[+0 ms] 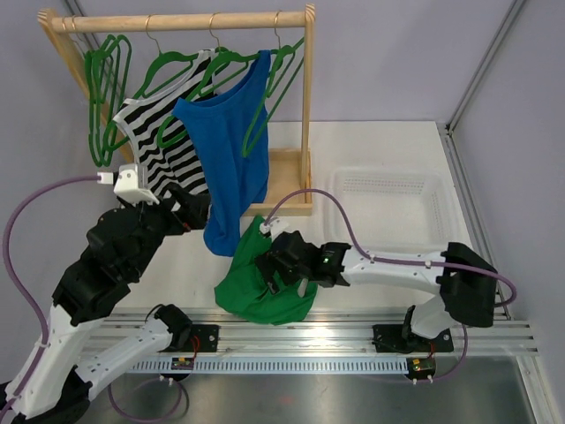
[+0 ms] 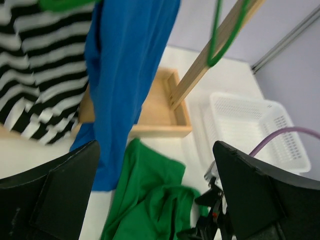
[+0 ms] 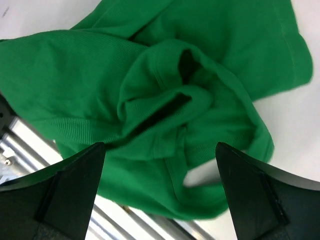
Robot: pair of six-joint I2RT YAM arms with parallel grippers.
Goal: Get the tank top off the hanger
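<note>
The green tank top (image 1: 265, 291) lies off the hangers, crumpled in a heap on the surface (image 1: 362, 146) near the front rail, just below the hem of the blue tank top (image 1: 225, 150) hanging on the wooden rack (image 1: 177, 19); a striped tank top (image 1: 163, 132) hangs beside it; the left claw (image 2: 155, 150) is spread wide and grips nothing; the right claw (image 3: 160, 145) gapes over the green folds, possibly brushing them; a white basket (image 1: 388, 208) sits to the right.
</note>
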